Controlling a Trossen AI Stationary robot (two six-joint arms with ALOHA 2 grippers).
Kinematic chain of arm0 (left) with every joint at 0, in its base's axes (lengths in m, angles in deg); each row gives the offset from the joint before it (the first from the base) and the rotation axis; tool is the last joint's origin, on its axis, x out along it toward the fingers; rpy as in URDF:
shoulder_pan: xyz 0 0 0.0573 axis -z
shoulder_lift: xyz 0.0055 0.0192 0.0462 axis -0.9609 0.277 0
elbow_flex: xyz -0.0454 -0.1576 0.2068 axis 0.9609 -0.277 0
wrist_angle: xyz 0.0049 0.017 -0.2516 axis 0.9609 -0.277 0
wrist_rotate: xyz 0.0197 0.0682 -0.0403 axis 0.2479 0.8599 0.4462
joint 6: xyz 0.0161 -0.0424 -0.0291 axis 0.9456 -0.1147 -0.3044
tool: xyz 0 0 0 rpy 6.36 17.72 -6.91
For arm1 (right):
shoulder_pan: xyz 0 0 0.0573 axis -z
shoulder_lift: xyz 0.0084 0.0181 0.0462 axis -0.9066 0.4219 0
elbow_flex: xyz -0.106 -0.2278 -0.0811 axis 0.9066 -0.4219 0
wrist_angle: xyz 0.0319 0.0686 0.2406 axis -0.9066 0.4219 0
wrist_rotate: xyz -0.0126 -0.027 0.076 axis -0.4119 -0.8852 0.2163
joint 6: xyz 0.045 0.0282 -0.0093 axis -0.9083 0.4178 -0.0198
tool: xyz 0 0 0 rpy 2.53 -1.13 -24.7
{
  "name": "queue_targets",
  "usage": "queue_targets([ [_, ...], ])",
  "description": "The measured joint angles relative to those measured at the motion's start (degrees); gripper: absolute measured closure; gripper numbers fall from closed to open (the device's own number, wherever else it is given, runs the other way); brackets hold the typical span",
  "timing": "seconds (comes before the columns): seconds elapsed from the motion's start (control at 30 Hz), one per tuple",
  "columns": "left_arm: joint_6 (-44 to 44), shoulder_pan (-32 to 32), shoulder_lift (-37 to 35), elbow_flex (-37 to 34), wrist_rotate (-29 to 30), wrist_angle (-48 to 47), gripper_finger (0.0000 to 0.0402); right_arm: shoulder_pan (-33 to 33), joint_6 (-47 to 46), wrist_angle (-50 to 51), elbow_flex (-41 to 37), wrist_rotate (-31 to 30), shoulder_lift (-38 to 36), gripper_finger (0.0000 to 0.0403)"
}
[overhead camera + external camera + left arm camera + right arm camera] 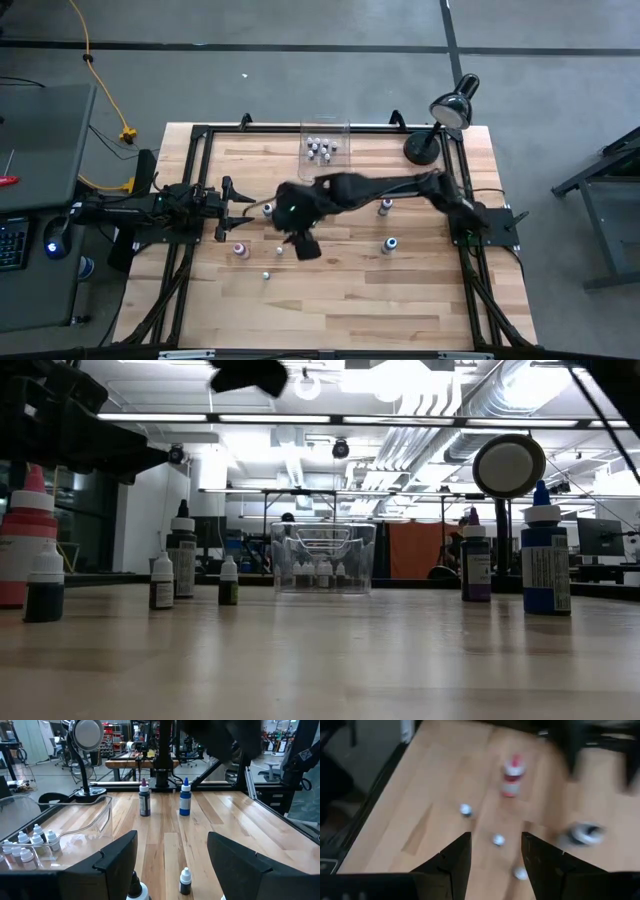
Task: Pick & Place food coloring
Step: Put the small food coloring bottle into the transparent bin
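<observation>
Food coloring bottles stand upright on the wooden table: a pink one (240,250), small ones (266,275) (278,250), a purple one (385,207) and a blue one (390,245). Several more stand in the clear bin (325,148) at the far edge. My right gripper (303,243) hangs open above the table's middle, slanting down over the small bottles (498,840) and the pink bottle (511,777), with nothing between its fingers. My left gripper (235,195) waits open and level at the left, facing the purple (144,797) and blue (185,797) bottles.
A black desk lamp (440,125) stands at the table's far right corner. A black frame (200,135) runs around the tabletop. Bare wood lies along the near edge (340,320).
</observation>
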Motion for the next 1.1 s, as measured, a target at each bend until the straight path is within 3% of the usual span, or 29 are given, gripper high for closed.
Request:
queue_targets([
  [0.17, 0.0, 0.0, 0.0, 0.0, 0.0, 0.0, 0.0163, -2.1, 3.4, -0.6, 5.5, 2.5, 7.0, 0.024],
  [0.53, 0.0, 0.0, 0.0, 0.0, 0.0, 0.0, 0.0163, -5.4, 5.9, -12.7, 2.7, -1.1, 14.6, 0.0242],
  [1.1, 0.0, 0.0, 0.0, 0.0, 0.0, 0.0, 0.0163, -6.8, -1.5, -17.2, 2.7, -2.7, 20.1, 0.0241],
])
